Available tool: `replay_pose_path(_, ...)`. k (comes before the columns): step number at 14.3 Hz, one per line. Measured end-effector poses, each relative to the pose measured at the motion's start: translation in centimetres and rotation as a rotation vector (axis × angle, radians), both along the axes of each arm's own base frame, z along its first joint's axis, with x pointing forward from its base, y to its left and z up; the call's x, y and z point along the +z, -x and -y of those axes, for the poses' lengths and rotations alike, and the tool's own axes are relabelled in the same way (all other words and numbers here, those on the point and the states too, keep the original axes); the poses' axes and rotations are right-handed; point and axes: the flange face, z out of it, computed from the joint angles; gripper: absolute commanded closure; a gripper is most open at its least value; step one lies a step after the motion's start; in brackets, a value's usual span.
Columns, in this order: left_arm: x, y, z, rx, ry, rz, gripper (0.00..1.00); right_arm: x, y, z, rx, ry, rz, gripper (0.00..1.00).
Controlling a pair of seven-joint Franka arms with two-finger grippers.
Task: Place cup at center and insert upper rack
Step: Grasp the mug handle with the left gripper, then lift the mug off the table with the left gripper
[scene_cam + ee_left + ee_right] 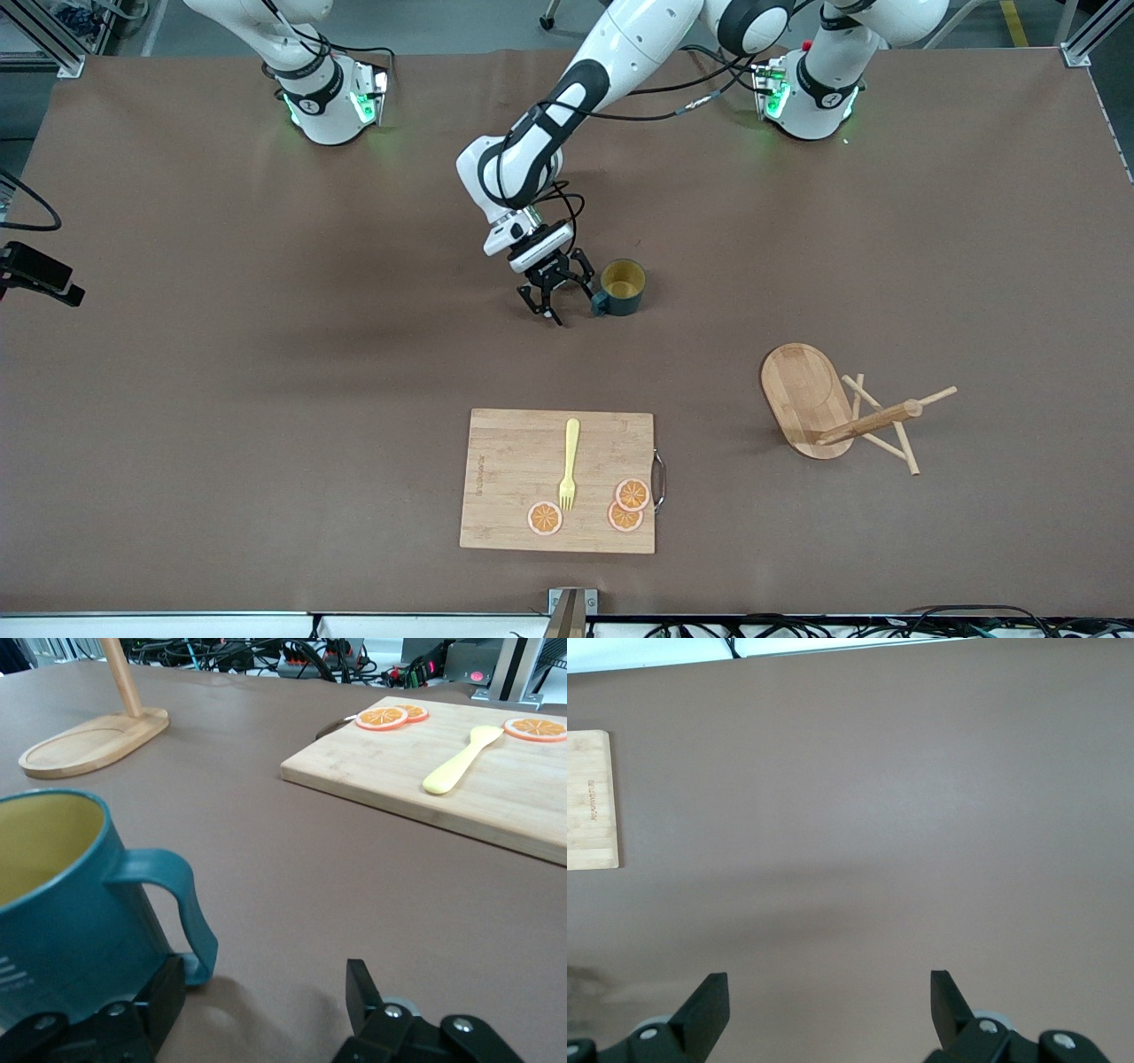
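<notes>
The left gripper (560,297) sits low at mid-table, its fingers spread and empty, just beside the handle of the upright, empty cup (622,287). The rack (828,403) stands upright on the left arm's side, nearer the front camera than the cup. The right wrist view shows the right gripper (829,1003), wide open, holding nothing, over bare table (921,815).

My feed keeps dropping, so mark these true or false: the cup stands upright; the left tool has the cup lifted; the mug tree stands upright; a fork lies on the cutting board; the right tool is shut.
1. The cup stands upright: true.
2. The left tool has it lifted: false, the cup sits on the table, the tool open beside its handle.
3. The mug tree stands upright: true.
4. A fork lies on the cutting board: true.
5. The right tool is shut: false, open.
</notes>
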Motion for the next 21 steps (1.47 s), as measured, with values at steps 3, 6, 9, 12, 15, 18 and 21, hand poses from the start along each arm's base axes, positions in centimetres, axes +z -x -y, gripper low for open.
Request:
replay_pose_path(3, 0.41, -0.17, 0.0, -0.01, -0.022, 0.028, 0.19, 0.0, 0.0, 0.0, 0.0, 0.0, 0.0, 0.0)
replay_pose_path(6, 0.32, -0.16, -0.14, -0.007, -0.035, 0.039, 0.19, 0.0, 0.0, 0.0, 0.0, 0.0, 0.0, 0.0)
replay_pose_path(9, -0.03, -0.53, -0.44, -0.012, -0.049, 0.051, 0.28, 0.01, -0.01, 0.0, -0.001, 0.0, 0.001, 0.0)
replay_pose_path(12, -0.29, -0.53, -0.52, -0.014, -0.053, 0.051, 0.39, 0.01, -0.01, 0.0, -0.001, 0.0, 0.001, 0.0)
replay_pose_path(15, -0.48, -0.51, -0.57, -0.014, -0.056, 0.051, 0.47, 0.01, -0.01, 0.0, -0.001, 0.0, 0.001, 0.0)
replay_pose_path(18, -0.52, -0.5, -0.58, -0.014, -0.057, 0.05, 0.55, 0.01, -0.01, 0.0, -0.001, 0.0, 0.001, 0.0)
replay_pose_path(21, -0.42, -0.56, -0.54, -0.013, -0.055, 0.052, 0.7, 0.01, -0.01, 0.0, -0.001, 0.0, 0.001, 0.0)
